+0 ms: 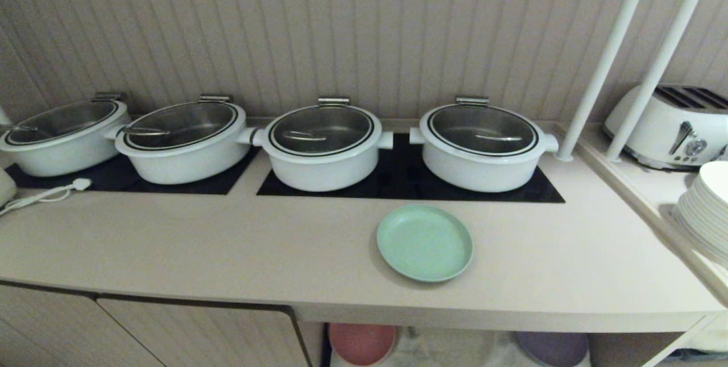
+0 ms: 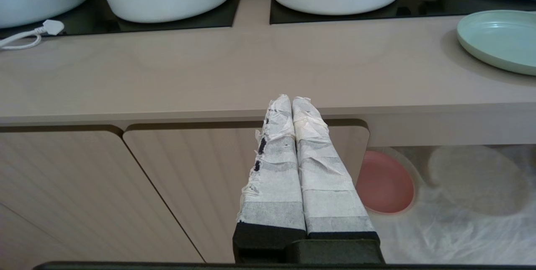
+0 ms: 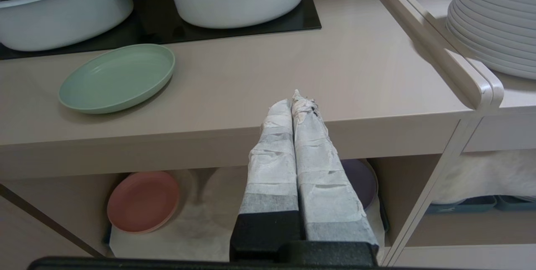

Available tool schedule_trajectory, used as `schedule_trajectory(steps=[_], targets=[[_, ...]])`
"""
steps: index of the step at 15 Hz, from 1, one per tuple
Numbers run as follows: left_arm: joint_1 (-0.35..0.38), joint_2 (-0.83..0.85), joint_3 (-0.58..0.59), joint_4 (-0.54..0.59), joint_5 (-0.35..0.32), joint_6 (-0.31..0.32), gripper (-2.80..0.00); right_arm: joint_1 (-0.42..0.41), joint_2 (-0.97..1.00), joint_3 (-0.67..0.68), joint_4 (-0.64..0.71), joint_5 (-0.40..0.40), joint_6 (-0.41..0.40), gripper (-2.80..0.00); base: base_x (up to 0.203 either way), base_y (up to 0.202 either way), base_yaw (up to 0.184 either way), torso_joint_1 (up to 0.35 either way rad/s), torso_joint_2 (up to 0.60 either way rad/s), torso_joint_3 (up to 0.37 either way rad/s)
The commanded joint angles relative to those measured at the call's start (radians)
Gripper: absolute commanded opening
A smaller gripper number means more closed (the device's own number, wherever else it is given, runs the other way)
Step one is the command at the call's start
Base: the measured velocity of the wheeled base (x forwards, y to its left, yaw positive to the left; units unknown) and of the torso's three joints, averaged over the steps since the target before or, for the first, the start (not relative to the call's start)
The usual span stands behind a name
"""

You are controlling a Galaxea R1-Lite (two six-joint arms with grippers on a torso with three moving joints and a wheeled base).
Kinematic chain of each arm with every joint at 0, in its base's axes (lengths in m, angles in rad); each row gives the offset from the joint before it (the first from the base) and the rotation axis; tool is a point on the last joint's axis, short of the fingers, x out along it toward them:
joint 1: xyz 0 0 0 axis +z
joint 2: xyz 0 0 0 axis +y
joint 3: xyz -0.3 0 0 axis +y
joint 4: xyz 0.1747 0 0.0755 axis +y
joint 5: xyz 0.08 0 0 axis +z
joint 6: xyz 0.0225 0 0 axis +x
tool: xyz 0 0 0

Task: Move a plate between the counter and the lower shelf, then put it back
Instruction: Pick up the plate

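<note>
The plate (image 1: 424, 243) lies flat on the counter (image 1: 227, 253), just near of the right hob panel (image 1: 409, 179) and in front of the two right-hand pots (image 1: 480, 145). Below, the lower shelf (image 3: 201, 219) holds a pink plate (image 3: 143, 201) at its left and a purple plate (image 3: 360, 180) at its right on white cloth, with a bare stretch between them.

Neither arm shows in the head view. The left gripper (image 2: 292, 100) hangs in front of the counter's near edge, left of the plate, its taped fingers pressed together on nothing. The right gripper (image 3: 297, 98) hangs likewise at the near edge, right of the plate, clenched and empty.

I judge the task is at its first step: the plate is untouched, no reach begun. The next move calls for one gripper to open, come over the near edge and take the low rim, probably the right, since the plate sits nearer it. The rim is shallow, so the grip needs one finger to slip under the edge.
</note>
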Motion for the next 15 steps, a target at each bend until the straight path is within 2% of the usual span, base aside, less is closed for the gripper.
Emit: schedule_trajectory(steps=[1, 6, 12, 15], targets=[[0.000, 0.001, 0.000, 0.000, 0.000, 0.000, -2.80, 0.000, 0.000, 0.000, -0.001, 0.000, 0.000, -2.80, 0.000, 0.000, 0.000, 0.000, 0.00, 0.000], [0.000, 0.000, 0.000, 0.000, 0.000, 0.000, -2.80, 0.000, 0.000, 0.000, -0.002, 0.000, 0.000, -2.80, 0.000, 0.031, -0.008, 0.000, 0.00, 0.001], [0.000, 0.000, 0.000, 0.000, 0.000, 0.000, -2.80, 0.000, 0.000, 0.000, -0.002, 0.000, 0.000, -2.80, 0.000, 0.189, -0.002, 0.003, 0.00, 0.003], [0.000, 0.000, 0.000, 0.000, 0.000, 0.000, -2.80, 0.000, 0.000, 0.000, -0.002, 0.000, 0.000, -2.80, 0.000, 0.066, -0.001, 0.000, 0.00, 0.002]])
